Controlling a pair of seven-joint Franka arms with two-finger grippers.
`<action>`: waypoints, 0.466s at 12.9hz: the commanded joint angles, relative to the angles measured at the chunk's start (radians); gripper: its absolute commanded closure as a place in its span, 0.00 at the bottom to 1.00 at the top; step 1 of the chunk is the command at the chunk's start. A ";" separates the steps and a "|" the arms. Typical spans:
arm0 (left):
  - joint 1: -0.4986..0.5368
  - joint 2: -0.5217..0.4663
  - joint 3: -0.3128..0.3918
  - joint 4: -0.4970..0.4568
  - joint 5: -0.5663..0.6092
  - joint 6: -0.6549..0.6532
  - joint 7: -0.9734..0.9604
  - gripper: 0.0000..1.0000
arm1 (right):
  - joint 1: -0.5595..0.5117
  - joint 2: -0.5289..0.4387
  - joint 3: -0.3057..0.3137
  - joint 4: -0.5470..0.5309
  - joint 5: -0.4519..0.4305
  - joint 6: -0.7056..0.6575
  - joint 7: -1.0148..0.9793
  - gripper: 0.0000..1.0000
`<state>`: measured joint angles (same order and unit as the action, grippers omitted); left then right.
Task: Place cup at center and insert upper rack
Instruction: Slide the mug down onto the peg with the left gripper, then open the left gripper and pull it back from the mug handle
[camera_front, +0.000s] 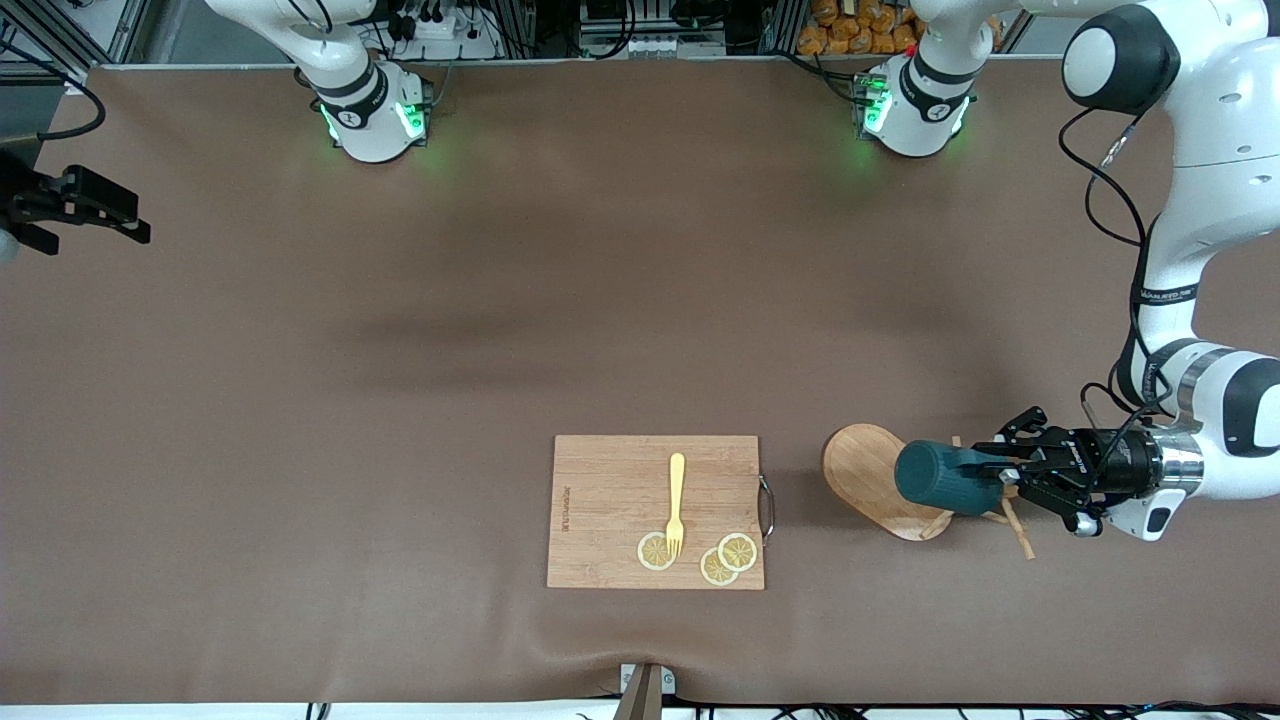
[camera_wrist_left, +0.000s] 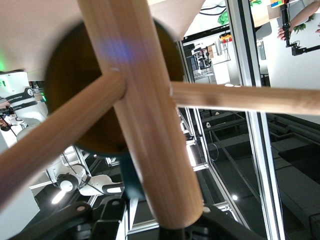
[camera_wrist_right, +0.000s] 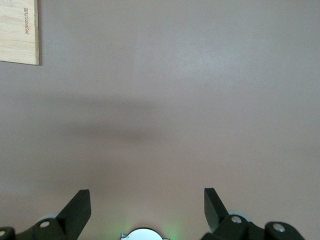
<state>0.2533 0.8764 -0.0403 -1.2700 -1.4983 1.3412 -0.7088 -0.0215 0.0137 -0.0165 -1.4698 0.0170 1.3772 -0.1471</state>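
Nearest the front camera: rectangular light-wood cutting board (camera_front: 655, 510) with a metal handle, carrying a yellow plastic fork (camera_front: 676, 502) and three lemon slices (camera_front: 722, 556). Not part of the task.

Beside it, toward the left arm's end of the table: light wooden mug tree with an oval flat base (camera_front: 868, 478). It looks upright, base flat on the table, post rising from the base toward the front camera. So the long axis is about square to the left gripper's approach. Thin pegs splay out under the gripper over the brown table mat (camera_front: 400, 380).

Small dark teal-green cylindrical cup (camera_front: 938, 478) sits on its side up at the pegs, across the post, at the left gripper's fingers, closed bottom toward the board. Looks hung on a peg; can't confirm.

Left gripper: fingers pinched nearly closed at the post end. The left wrist view is filled by the post and pegs, with the cup's dark inside (camera_wrist_left: 95, 95) around them. Whether it grips the post or the cup rim, can't tell.

Right gripper (camera_wrist_right: 145, 207): jaws wide, empty, parked over bare mat at the right arm's end. Waiting.

Judgement: the left arm is far nearer. The cup has to slide off along its peg, away from the post, before it can go to centre.
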 joint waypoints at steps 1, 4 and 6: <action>0.006 0.016 -0.003 0.018 -0.026 -0.022 0.008 0.18 | -0.005 -0.017 -0.002 -0.011 0.003 -0.032 0.017 0.00; 0.009 0.006 -0.003 0.018 -0.026 -0.022 0.006 0.00 | -0.005 -0.018 -0.002 -0.011 0.003 -0.033 0.041 0.00; 0.015 0.001 -0.004 0.020 -0.037 -0.042 0.002 0.00 | -0.003 -0.018 -0.002 -0.011 0.004 -0.033 0.063 0.00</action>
<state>0.2562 0.8771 -0.0404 -1.2627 -1.5051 1.3299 -0.7082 -0.0217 0.0137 -0.0214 -1.4699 0.0170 1.3506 -0.1148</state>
